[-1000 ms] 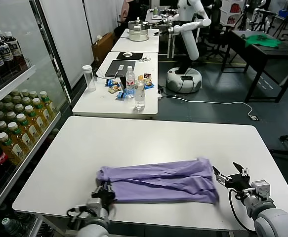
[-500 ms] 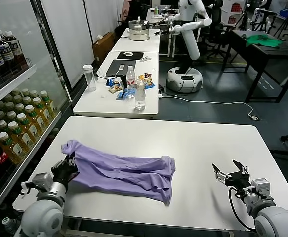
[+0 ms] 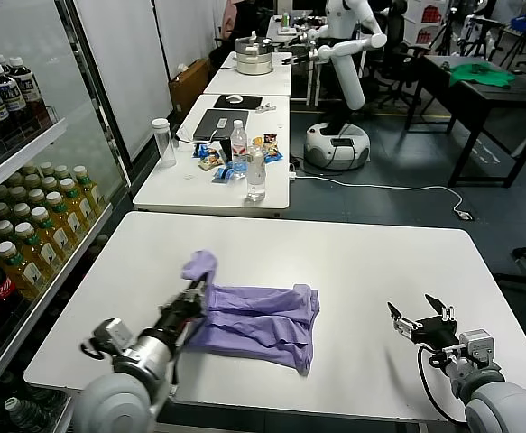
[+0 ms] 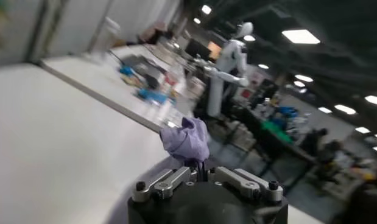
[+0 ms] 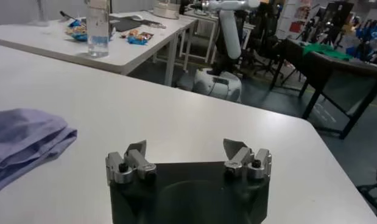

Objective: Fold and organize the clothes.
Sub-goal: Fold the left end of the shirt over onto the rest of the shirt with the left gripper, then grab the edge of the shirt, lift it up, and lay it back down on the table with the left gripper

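Observation:
The lavender-purple T-shirt (image 3: 263, 316) lies bunched in a folded heap on the white table (image 3: 353, 253), near its front edge. My left gripper (image 3: 195, 293) is shut on one end of the shirt and holds it lifted above the heap's left side; in the left wrist view a purple tuft (image 4: 187, 140) sticks out between the closed jaws of that gripper (image 4: 200, 173). My right gripper (image 3: 422, 320) is open and empty over the table's front right, apart from the shirt. In the right wrist view the gripper (image 5: 187, 152) is open and the shirt's edge (image 5: 27, 140) lies off to the side.
A second white table (image 3: 222, 180) behind holds water bottles (image 3: 254, 173), a clear cup (image 3: 162, 142), snacks and a laptop. A drinks fridge (image 3: 14, 207) stands on the left. A white robot (image 3: 344, 54) and a dark table with green cloth (image 3: 479, 74) stand farther back.
My left gripper has carried the shirt's left end from the table's left edge rightward and up over the heap, so the shirt is shorter and doubled. The right gripper has stayed put.

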Tool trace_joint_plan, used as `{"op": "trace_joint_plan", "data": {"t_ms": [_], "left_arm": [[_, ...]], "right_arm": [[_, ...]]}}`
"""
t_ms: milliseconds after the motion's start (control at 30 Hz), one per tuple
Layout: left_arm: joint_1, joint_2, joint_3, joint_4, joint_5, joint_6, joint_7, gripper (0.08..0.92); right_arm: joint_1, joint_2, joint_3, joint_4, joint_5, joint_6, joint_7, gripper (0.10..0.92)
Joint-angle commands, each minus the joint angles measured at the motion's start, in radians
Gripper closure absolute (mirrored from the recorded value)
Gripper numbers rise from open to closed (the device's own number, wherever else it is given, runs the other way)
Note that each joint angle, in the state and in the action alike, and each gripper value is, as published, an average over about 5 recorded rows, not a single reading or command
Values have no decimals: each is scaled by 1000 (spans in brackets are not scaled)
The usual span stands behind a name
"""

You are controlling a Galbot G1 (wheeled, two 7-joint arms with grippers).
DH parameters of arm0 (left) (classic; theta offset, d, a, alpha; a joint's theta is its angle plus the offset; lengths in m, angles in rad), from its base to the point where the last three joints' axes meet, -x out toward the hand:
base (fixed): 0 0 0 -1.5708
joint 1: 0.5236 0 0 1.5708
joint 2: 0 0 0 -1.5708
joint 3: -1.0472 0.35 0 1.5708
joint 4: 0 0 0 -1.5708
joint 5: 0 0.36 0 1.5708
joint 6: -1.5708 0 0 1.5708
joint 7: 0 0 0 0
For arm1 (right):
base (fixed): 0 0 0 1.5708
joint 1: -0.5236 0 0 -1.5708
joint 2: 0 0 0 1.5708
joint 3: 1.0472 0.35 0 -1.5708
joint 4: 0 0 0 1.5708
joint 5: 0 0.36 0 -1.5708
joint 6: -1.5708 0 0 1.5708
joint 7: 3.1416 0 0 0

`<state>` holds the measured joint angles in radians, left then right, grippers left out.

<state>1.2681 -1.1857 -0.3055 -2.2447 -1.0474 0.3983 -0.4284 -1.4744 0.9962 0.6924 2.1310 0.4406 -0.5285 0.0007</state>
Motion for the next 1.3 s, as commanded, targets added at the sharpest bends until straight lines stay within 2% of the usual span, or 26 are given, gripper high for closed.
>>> {"op": "trace_joint_plan", "data": {"t_ms": [33,367,467,767,967,1167,1300], "left_arm": [[-95,-159,215,111,-93,-16,6,875],[-159,-190,309,256,103,12,55,875],[-165,-197,325,267,169,17,88,840],[-136,-186,318,219,274,12,162,586],[-86,-134,231,160,402,-22,129,413],[-55,-70,175,285,754,-76,44,242],[-47,-60,170,367,850,-68,7,186]], "right_arm": [[-10,-3,3,3,-4,2,-2,203],[-2,-8,3,-2,-4,4,-4,203],[-1,-8,4,-7,-4,5,-5,203],[16,-6,-3,-21,-3,8,-6,203],[26,3,-10,-29,-5,12,-8,203],[32,10,-14,-35,-11,17,-11,203],[33,12,-14,-38,-13,20,-13,203]]}}
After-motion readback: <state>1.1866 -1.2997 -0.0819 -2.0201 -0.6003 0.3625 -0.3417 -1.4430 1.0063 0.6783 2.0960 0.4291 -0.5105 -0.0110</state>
